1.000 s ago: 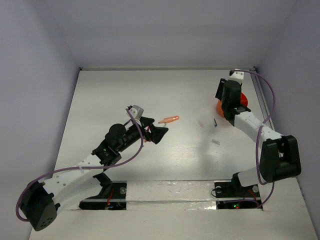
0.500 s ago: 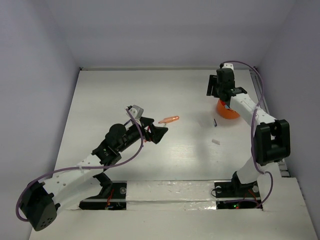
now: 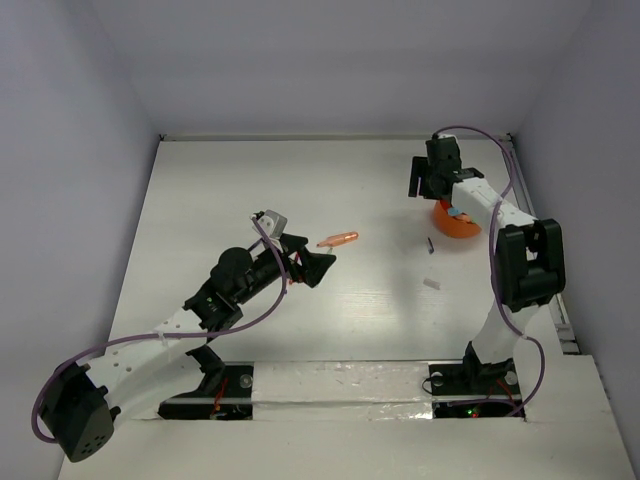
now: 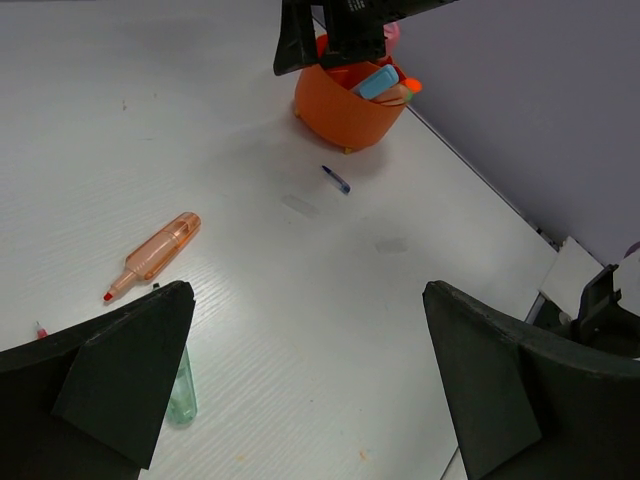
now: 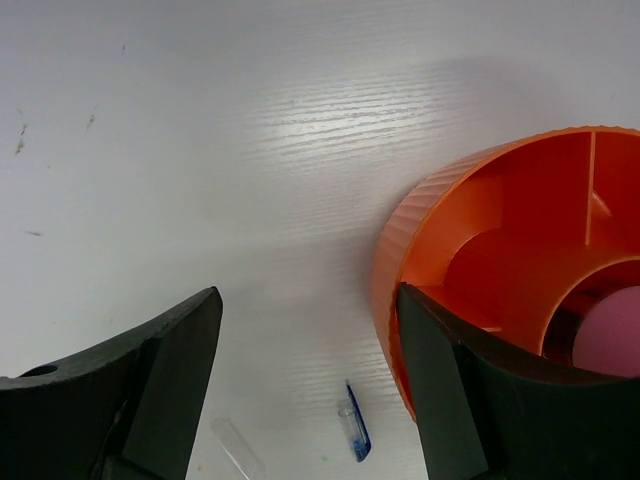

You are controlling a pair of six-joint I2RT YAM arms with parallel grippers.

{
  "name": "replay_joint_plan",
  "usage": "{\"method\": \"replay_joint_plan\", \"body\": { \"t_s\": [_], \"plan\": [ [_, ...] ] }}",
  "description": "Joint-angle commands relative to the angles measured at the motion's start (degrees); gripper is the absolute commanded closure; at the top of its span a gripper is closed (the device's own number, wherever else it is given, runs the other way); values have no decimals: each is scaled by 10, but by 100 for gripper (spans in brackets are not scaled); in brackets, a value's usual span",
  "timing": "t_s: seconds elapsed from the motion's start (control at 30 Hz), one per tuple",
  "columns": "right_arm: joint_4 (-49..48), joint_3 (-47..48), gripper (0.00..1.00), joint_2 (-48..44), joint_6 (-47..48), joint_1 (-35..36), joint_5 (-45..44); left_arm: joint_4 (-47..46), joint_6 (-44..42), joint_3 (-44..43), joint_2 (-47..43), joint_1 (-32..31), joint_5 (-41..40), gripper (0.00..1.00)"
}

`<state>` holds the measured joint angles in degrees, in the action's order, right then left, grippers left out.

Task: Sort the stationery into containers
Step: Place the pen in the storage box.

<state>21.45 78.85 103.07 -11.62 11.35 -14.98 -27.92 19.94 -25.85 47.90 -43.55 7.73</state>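
The round orange holder (image 3: 460, 222) stands at the far right, with a light blue piece (image 4: 378, 82) and other stationery in it. Its dividers and a pink thing (image 5: 612, 340) show in the right wrist view (image 5: 470, 250). My right gripper (image 3: 427, 187) is open and empty, just left of the holder's rim (image 5: 308, 340). A small blue pen bit (image 3: 429, 245) lies beside the holder (image 5: 353, 435). An orange highlighter (image 3: 338, 239) lies mid-table (image 4: 152, 255). My left gripper (image 3: 314, 266) is open and empty, well above the table (image 4: 307, 330). A clear green highlighter (image 4: 181, 392) lies by its left finger.
A clear bit (image 3: 432, 284) lies in front of the holder, and another clear bit (image 5: 235, 445) is near the blue one. A tiny red bit (image 4: 40, 330) lies at the left edge of the left wrist view. White walls bound the table on three sides.
My right arm has swung from over the holder down and to the left; its gripper now stands beside the holder's left rim. The left arm has not moved.
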Motion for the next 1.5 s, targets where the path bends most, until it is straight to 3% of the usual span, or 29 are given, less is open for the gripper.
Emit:
{"method": "replay_joint_plan", "body": {
  "t_s": [0.0,0.23,0.43,0.5,1.13,1.47],
  "plan": [
    [8,10,24,-7,-2,-2,18,-19,-7,4,-8,-2,-3,1],
    [-7,-83,24,-82,-18,-2,-16,-25,-5,4,-2,-2,3,1],
    [-3,-96,23,-124,-17,-2,-43,-29,-3,3,3,-2,11,1],
    [-6,-99,18,-125,-16,-2,-41,-30,-2,4,-1,-2,12,1],
    [-19,-126,19,-105,-33,-7,-30,-23,-4,4,-6,-2,4,1],
    [-68,-126,15,-149,-11,-7,22,-26,-3,4,0,-2,0,1]
  ]
}}
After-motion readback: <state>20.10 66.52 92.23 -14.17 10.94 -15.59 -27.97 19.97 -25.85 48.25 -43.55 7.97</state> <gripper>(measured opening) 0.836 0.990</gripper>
